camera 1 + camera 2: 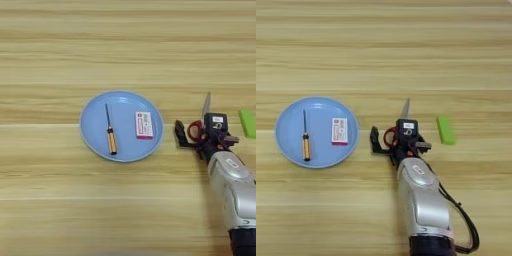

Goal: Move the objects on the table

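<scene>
A round light-blue plate (121, 100) lies left of centre on the wooden table (125, 45). On it rest a slim screwdriver (110, 135) with an orange-and-black handle and, to its right, a small white-and-pink box (144, 125). Right of the plate lie the red-handled scissors (405, 107), steel blades pointing away from me. My right gripper (390, 135) sits low over the red handles, open, with one black finger (374, 137) to their left and the other on their right. Most of the handles are hidden under the gripper.
A small green block (445, 130) lies on the table just right of the gripper. My silver forearm (421, 200) comes in from the bottom edge and covers the near right part of the table.
</scene>
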Action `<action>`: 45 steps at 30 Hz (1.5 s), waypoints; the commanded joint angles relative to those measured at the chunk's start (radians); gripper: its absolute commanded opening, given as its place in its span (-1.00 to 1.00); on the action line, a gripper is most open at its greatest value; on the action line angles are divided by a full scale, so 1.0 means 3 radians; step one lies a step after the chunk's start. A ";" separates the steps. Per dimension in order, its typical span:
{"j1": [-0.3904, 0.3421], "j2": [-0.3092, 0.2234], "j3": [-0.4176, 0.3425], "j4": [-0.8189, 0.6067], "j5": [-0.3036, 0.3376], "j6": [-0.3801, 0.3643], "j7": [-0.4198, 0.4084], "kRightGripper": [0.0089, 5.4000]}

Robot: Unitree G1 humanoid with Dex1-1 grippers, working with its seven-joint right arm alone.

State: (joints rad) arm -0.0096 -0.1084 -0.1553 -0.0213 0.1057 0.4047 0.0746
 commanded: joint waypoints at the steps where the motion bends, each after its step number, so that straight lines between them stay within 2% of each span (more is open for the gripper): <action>1: 0.0032 -0.0042 -0.0033 -0.0051 0.0060 0.0143 0.0027 0.99; 3: 0.0034 -0.0055 -0.0065 -0.0026 0.0072 0.0155 0.0034 0.96; 15: 0.0082 -0.0105 -0.0144 0.0006 0.0027 0.0185 0.0037 0.45; 22: 0.0125 -0.0119 -0.0143 -0.0018 0.0028 0.0194 0.0057 0.44; 32: 0.0290 -0.0145 -0.0005 -0.0202 0.0012 0.0251 0.0178 0.44; 45: 0.0487 -0.0161 0.0307 -0.0431 -0.0035 0.0306 0.0309 0.44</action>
State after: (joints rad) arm 0.1084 -0.1549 -0.0957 -0.1438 0.1049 0.4511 0.1611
